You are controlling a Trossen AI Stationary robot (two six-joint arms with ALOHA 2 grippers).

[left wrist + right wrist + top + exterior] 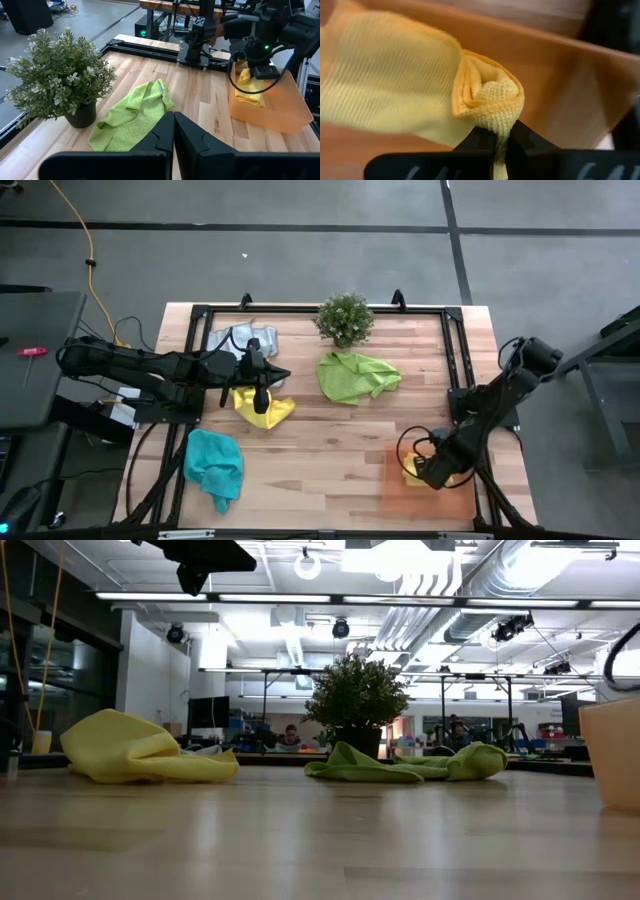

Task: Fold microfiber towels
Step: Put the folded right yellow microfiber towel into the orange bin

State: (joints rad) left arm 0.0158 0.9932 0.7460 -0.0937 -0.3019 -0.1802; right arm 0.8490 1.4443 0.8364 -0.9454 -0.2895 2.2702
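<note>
Two yellow microfiber towels show. One (264, 408) lies crumpled at the table's left, below my left gripper (262, 383), which hovers shut and empty. The other, folded yellow towel (248, 89) is in the translucent orange tray (430, 492) at the near right, with my right gripper (496, 134) shut on it. A lime green towel (356, 376) lies rumpled mid-table. A grey towel (240, 340) lies at the far left and a teal one (214, 464) at the near left. My right gripper pinches a bunched, folded end (492, 107) of the yellow towel between its two fingers, several layers together. The fingers come from above, pointing steeply down into the tray. The rest of the towel (385, 85) spreads away from the fingers over the tray's floor.
A small potted plant (345, 318) stands at the table's far edge, just behind the lime green towel. A black frame rail (300, 310) runs along the far and side edges. Bare wood lies at the table's middle and near centre (320, 470).
</note>
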